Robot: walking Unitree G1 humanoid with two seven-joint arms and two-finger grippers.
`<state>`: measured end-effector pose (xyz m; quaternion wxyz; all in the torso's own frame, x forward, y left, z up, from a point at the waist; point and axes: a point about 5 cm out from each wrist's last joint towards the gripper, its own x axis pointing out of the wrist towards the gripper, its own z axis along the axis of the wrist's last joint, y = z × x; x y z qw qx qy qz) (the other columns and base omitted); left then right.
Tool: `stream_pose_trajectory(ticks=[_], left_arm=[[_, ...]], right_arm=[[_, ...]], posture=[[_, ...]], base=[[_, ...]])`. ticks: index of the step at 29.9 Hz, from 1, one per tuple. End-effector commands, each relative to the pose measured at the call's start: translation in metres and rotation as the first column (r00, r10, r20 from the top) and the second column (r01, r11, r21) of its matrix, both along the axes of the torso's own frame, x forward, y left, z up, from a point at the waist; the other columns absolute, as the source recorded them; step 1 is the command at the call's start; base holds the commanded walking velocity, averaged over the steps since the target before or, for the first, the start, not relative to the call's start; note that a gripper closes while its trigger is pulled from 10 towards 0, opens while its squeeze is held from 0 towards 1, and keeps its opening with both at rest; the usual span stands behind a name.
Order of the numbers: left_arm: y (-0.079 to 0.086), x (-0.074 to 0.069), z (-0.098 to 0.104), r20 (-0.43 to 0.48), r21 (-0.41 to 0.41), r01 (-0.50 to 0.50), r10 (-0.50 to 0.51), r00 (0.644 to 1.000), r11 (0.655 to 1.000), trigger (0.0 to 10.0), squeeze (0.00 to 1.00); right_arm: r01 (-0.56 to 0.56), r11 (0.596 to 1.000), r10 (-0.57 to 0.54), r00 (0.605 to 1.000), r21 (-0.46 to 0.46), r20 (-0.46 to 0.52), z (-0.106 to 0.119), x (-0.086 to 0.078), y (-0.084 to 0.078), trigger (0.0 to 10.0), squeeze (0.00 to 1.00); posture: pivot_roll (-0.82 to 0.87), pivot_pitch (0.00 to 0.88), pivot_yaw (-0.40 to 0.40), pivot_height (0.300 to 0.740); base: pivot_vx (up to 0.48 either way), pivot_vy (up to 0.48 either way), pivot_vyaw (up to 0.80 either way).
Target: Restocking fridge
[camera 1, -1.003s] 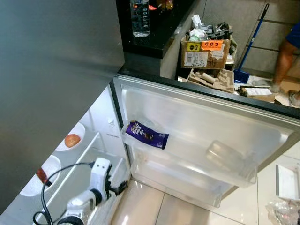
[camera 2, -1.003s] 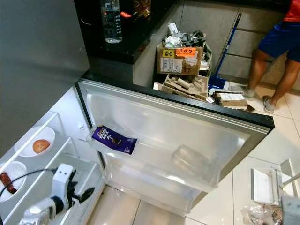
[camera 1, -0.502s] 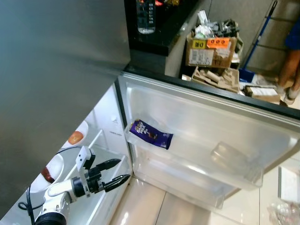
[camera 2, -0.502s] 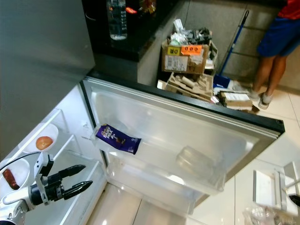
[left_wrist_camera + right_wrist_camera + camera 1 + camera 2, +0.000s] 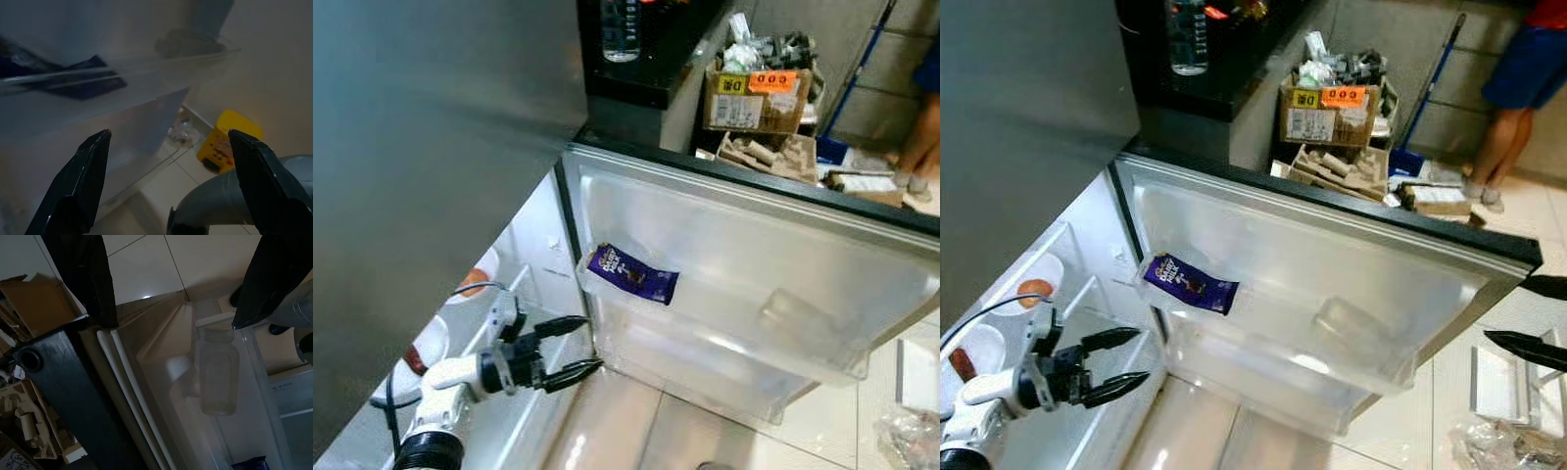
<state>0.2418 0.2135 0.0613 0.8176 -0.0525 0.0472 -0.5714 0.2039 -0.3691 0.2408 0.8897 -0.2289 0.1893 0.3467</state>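
Observation:
The fridge door stands wide open. A purple chocolate packet lies in its upper door shelf, and a clear empty bottle lies further right in the same shelf. My left gripper is open and empty at the fridge's lower compartment, its tips just left of the door shelves and below the packet. At the right edge my right gripper is open and empty, just past the door's outer end. The right wrist view looks down on the clear bottle and the door's black edge.
Inside the fridge sit two white plates, one with an orange item, one with a red item. A water bottle stands on the black counter. Cardboard boxes, a person's legs and a plastic bag occupy the floor behind and right.
My left gripper has swung up from pointing down, opened, and reached toward the door shelves. The right gripper's fingers have come into view at the right edge. The camera shifted slightly.

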Motion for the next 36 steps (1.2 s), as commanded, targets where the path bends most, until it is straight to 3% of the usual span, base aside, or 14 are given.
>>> stream_pose_trajectory(ticks=[1,6,13,16,17,19,23,27,30,36], left_arm=[[-0.008,-0.003,-0.004,-0.012,-0.014,0.019,-0.019,1.000,1.000,10.0,0.00],[-0.016,-0.006,-0.008,-0.026,-0.015,0.044,-0.044,0.999,0.999,10.0,0.00],[-0.020,-0.009,-0.010,-0.036,-0.013,0.050,-0.050,0.998,0.999,10.0,0.00],[-0.021,-0.010,-0.011,-0.041,-0.010,0.056,-0.057,0.998,0.998,10.0,0.00],[-0.021,-0.010,-0.011,-0.041,-0.010,0.056,-0.057,0.998,0.998,10.0,0.00],[-0.023,-0.011,-0.012,-0.047,-0.009,0.064,-0.065,0.997,0.998,10.0,0.00],[-0.024,-0.011,-0.013,-0.050,-0.007,0.069,-0.069,0.996,0.998,10.0,0.00],[-0.024,-0.011,-0.013,-0.051,-0.006,0.071,-0.071,0.996,0.997,10.0,0.00],[-0.024,-0.011,-0.013,-0.053,-0.001,0.075,-0.075,0.996,0.997,10.0,0.00],[-0.023,-0.009,-0.011,-0.050,0.004,0.079,-0.079,0.996,0.997,10.0,0.00]], right_arm=[[-0.106,0.994,0.106,0.994,0.003,0.033,0.007,0.006,0.019,10.0,0.00],[-0.240,0.971,0.240,0.970,0.024,-0.026,-0.003,0.017,0.053,10.0,0.00],[-0.258,0.966,0.249,0.954,-0.031,-0.165,-0.020,0.010,0.059,10.0,0.00],[-0.179,0.969,0.128,0.955,-0.171,-0.268,-0.030,0.004,0.041,10.0,0.00],[-0.179,0.969,0.128,0.955,-0.171,-0.268,-0.030,0.004,0.041,10.0,0.00],[-0.032,0.963,-0.037,0.968,-0.267,-0.250,-0.031,0.005,0.017,10.0,0.00],[0.073,0.942,-0.150,0.965,-0.326,-0.216,-0.030,0.003,-0.001,10.0,0.00],[0.056,0.955,-0.132,0.959,-0.292,-0.250,-0.029,-0.003,0.003,10.0,0.00],[-0.086,0.977,0.013,0.939,-0.197,-0.344,-0.040,-0.013,0.027,10.0,0.00],[-0.207,0.971,0.144,0.905,-0.117,-0.400,-0.053,-0.012,0.053,10.0,0.00]], posture=[[-0.10,0.088,-0.036,0.740],[-0.09,0.089,-0.044,0.740],[-0.09,0.092,-0.049,0.740],[-0.09,0.091,-0.049,0.740],[-0.09,0.091,-0.049,0.740],[-0.10,0.089,-0.045,0.740],[-0.10,0.088,-0.045,0.740],[-0.10,0.086,-0.044,0.740],[-0.10,0.087,-0.041,0.740],[-0.10,0.091,-0.038,0.740]], base=[[0.000,0.000,0.00],[0.000,0.000,0.00],[0.000,0.000,0.00],[0.000,0.000,0.00],[0.000,0.000,0.00],[0.000,0.000,0.00],[0.000,0.000,0.00],[0.000,0.000,0.00],[0.000,0.000,0.00],[0.000,0.000,0.00]])
